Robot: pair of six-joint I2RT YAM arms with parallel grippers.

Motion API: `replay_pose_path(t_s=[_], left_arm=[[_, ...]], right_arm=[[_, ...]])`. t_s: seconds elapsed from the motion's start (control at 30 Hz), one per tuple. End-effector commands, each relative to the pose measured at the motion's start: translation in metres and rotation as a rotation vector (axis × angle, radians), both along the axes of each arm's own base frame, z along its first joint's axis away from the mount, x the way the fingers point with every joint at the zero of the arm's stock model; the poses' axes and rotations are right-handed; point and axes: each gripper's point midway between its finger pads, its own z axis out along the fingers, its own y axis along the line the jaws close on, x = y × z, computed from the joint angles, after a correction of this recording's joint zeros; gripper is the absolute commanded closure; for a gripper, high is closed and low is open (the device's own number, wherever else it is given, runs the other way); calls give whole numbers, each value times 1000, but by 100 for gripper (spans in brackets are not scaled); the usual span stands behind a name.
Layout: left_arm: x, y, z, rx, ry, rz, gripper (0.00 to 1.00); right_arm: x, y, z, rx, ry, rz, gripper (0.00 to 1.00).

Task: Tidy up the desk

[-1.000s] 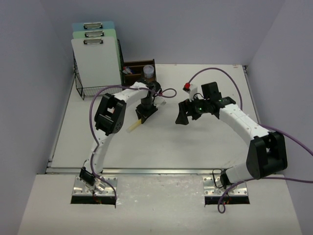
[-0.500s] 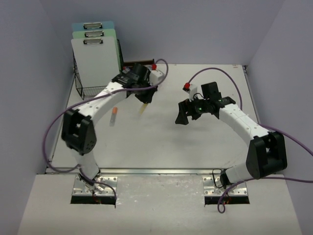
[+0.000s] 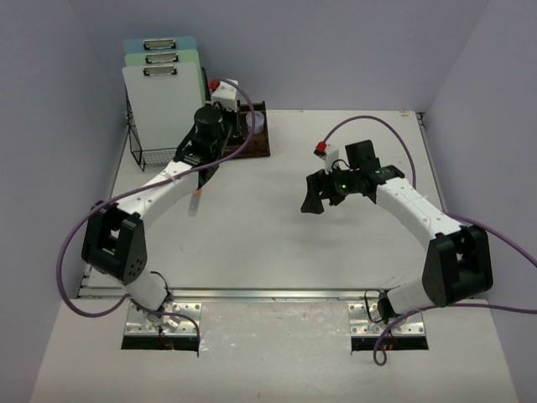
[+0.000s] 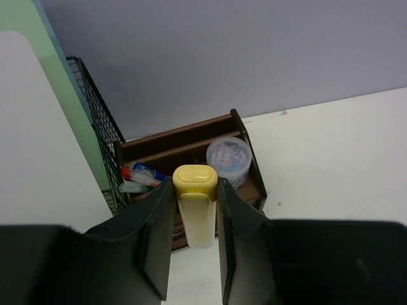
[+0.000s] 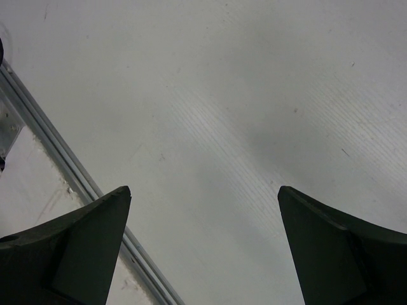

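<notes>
Left gripper (image 4: 194, 190) is closed narrowly on 1 yellow marker (image 4: 196, 213), near the wooden organiser tray (image 4: 178, 135) at the far left of the desk (image 3: 277, 239). The marker's long axis runs across the fingers, rounded end up. Right gripper (image 5: 203, 190) is spread wide, empty, over bare desk. We judge the marker not yet stowed; 1 orange-capped pen (image 3: 195, 201) lies loose.

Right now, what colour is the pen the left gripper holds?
Pale yellow pen, best in left wrist view.
</notes>
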Motion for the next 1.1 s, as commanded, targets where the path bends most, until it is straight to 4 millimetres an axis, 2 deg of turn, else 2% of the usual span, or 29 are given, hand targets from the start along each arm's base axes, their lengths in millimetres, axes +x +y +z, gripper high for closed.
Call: replay_pose_path(t_s=[0.0,0.13,0.47,1.07], left_arm=[[28,11,26,-79,-192,103,100],[46,13,16,-50,-222,144,100],[80,17,-40,11,-171,177,100],[110,9,-112,4,-46,178,100]], right_arm=[[13,3,18,20,-64,9,1],[10,-1,12,8,-56,3,1],[10,-4,6,10,-40,-4,1],[7,-12,-2,-7,-31,1,1]])
